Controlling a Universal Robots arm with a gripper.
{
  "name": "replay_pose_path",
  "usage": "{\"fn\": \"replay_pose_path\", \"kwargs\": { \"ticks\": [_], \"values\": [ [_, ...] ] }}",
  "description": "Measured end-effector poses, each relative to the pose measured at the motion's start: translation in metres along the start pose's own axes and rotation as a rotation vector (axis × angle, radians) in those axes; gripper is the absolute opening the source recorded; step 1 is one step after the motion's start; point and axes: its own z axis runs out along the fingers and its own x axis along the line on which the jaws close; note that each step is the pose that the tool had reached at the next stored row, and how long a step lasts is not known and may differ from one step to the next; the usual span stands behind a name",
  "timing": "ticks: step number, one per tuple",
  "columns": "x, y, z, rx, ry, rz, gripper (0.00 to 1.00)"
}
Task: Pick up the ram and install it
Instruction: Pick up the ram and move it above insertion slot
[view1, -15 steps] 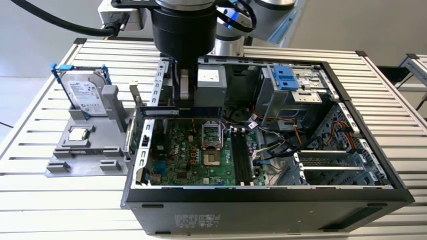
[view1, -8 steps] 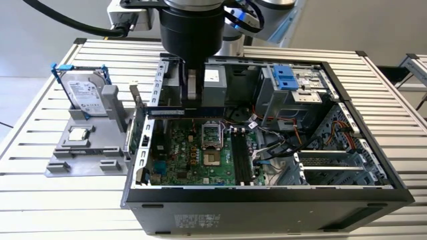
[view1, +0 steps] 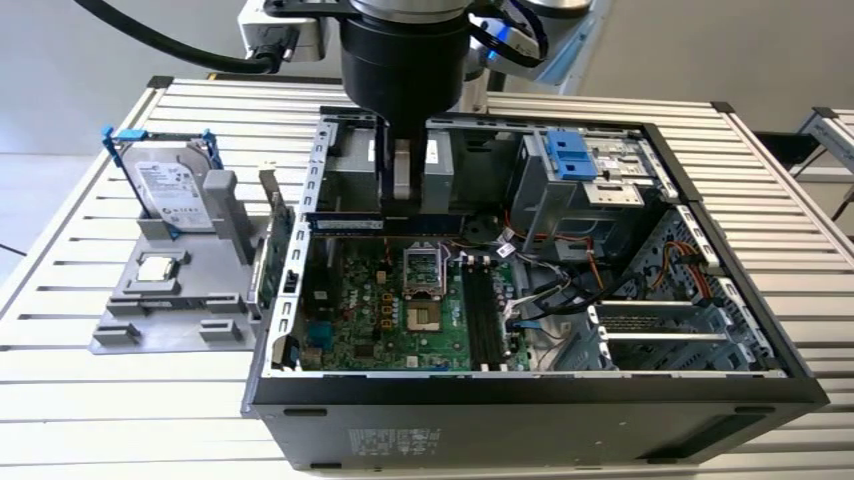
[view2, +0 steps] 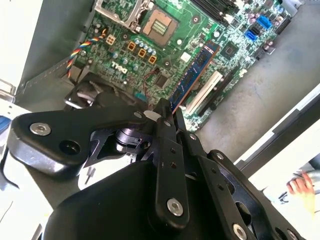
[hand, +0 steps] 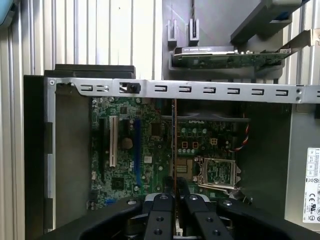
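My gripper hangs inside the open computer case, over the far part of the green motherboard, and is shut on the ram. The ram is a slim dark blue stick held level on its long edge, a little above the board. In the second wrist view the ram juts out past the fingertips over the board. In the first wrist view the ram appears edge-on as a thin line above the gripper. The black memory slots lie nearer the case front, beside the processor socket.
A hard drive in a blue frame and a small silver processor chip sit on a grey holder at the exterior view's left. A drive cage with a blue latch and loose cables crowd the case's right side. A person's hand is outside the case.
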Motion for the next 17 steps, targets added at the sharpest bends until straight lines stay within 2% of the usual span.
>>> {"fn": "replay_pose_path", "kwargs": {
  "ticks": [17],
  "values": [
    [0.0, -0.0178, -0.0002, -0.0011, -0.0005, 0.048, 0.0]
  ]
}}
